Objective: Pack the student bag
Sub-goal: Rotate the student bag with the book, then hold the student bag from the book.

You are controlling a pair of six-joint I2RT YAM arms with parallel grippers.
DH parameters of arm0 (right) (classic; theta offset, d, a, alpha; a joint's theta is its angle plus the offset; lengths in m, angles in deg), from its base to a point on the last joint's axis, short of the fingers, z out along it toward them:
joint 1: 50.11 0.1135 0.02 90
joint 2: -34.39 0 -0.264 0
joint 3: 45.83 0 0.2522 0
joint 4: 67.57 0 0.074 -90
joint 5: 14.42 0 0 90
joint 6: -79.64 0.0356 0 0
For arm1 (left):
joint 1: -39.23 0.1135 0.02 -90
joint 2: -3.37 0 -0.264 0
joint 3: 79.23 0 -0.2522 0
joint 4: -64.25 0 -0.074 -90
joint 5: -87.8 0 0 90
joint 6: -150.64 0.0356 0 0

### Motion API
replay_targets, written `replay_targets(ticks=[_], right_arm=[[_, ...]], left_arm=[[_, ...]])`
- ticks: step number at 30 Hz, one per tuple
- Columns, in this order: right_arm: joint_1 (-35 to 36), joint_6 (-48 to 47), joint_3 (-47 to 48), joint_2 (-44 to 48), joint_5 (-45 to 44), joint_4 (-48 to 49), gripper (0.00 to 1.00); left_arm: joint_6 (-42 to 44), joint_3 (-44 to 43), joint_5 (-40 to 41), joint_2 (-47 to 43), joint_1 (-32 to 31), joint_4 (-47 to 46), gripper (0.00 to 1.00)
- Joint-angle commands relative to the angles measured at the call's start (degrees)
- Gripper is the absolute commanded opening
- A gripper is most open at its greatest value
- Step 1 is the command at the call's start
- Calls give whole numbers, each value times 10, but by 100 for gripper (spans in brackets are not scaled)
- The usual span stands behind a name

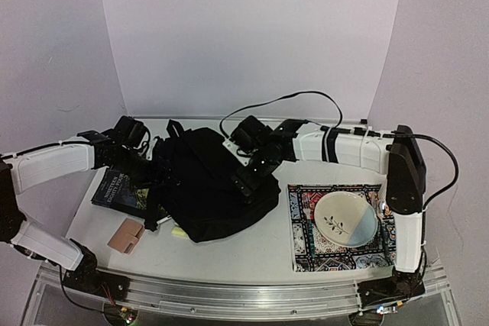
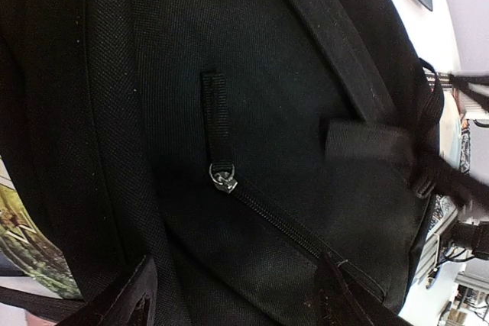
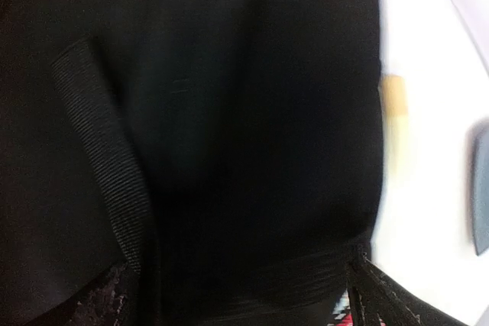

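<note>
The student bag [image 1: 206, 185], a large black fabric backpack, lies in the middle of the table. My left gripper [image 1: 150, 167] is at its left side and stands open. In the left wrist view its fingers [image 2: 131, 301] are spread wide over the bag [image 2: 191, 74], just below a silver zipper pull [image 2: 223, 179]. My right gripper [image 1: 249, 181] rests over the bag's right part, also open. In the right wrist view its fingertips [image 3: 378, 295] frame dark fabric [image 3: 244, 112] and a ribbed strap [image 3: 99, 135]. Neither gripper holds anything that I can see.
A dark book [image 1: 118, 188] lies partly under the bag's left side. A tan wallet-like thing [image 1: 126, 236] sits near the front left, and a small yellow item [image 1: 178, 230] pokes out beside the bag. A plate [image 1: 345, 217] rests on a patterned mat [image 1: 306, 253] at the right.
</note>
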Motion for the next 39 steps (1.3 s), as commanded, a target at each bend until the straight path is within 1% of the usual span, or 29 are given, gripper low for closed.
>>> replay_targets(ticks=[1,4,8,11,13,16,19,22,25,31,32,34,35,39], right_arm=[[-69,26,5,20,-73,-34,90],[-89,37,12,27,-62,-31,88],[-90,48,15,27,-16,-31,88],[-90,64,5,47,51,-29,88],[-87,81,4,59,96,-25,88],[-84,114,0,73,154,-4,88],[-77,149,3,71,187,16,88],[-68,182,11,60,203,43,88],[-59,220,21,39,220,76,86],[-32,279,61,-25,223,115,79],[-29,289,67,-37,224,123,77],[-22,309,75,-59,233,146,75],[-19,318,81,-69,237,156,74],[-10,347,116,-110,249,181,71]], left_arm=[[-57,34,-55,-10,-14,-52,68],[-95,66,-73,-18,-25,-88,67],[-126,91,-58,-38,-32,-120,67],[-131,76,-19,-59,-30,-113,70],[-124,53,5,-57,-23,-95,71],[-98,27,15,-34,16,-67,72],[-72,11,-20,-21,96,-65,72],[-35,-17,-35,8,131,-64,75],[-11,-39,-76,50,152,-65,75],[26,-81,-117,129,156,-84,75],[29,-86,-122,143,156,-88,74],[32,-93,-142,168,156,-97,67],[32,-94,-161,175,156,-102,62],[18,-76,-206,165,156,-133,34]])
